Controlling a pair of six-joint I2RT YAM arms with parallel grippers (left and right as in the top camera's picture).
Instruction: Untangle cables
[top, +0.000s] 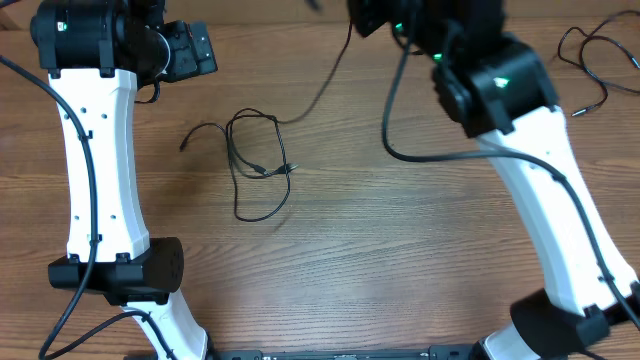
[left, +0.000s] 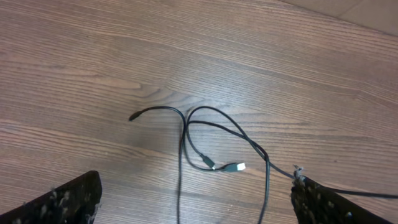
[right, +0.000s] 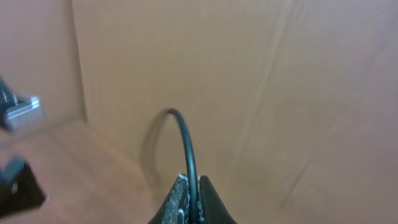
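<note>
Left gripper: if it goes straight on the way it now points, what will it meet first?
Probably the cables on the table, ahead between its open fingers; nothing else shows nearer, though depth is unclear.

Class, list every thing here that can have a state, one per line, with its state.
left hand, open, empty
right hand, shut on cable
cable, pinched, arching up from the hand
tangle, looped, lying on table
far cables, loose on table
</note>
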